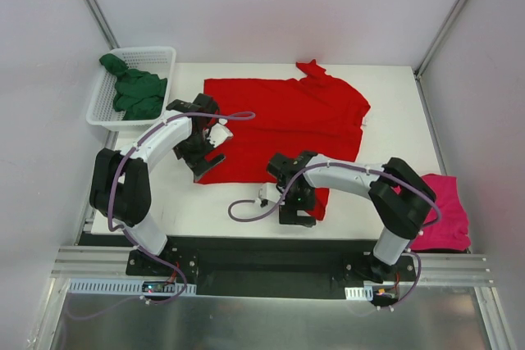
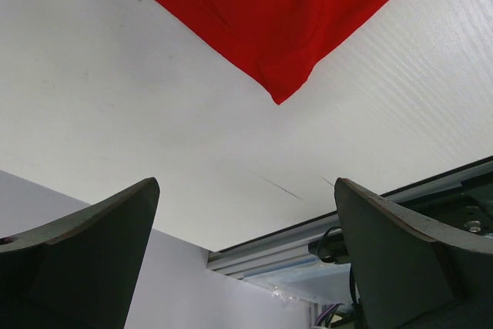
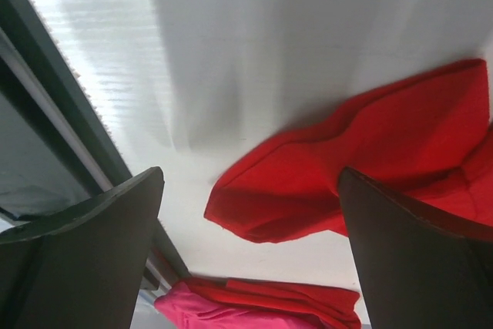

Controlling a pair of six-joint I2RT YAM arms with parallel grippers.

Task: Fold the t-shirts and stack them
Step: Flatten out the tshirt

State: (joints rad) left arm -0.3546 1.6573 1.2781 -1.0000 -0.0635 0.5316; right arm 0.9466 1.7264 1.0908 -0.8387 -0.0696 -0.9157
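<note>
Red t-shirt (image 1: 287, 125) lies spread on the tabletop (image 1: 189, 202) btwn both arms, left end effector (image 2: 245, 186) and right end effector (image 3: 250, 175) each w/ jaws apart by its near corners, prob. the best holds on light, limp cloth.

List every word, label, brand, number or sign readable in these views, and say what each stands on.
No text can be read.
The red t-shirt, pink t-shirt, green t-shirt and white basket show no print or label.
The small fittings by the arm bases are too small to tell whether they carry text.
</note>
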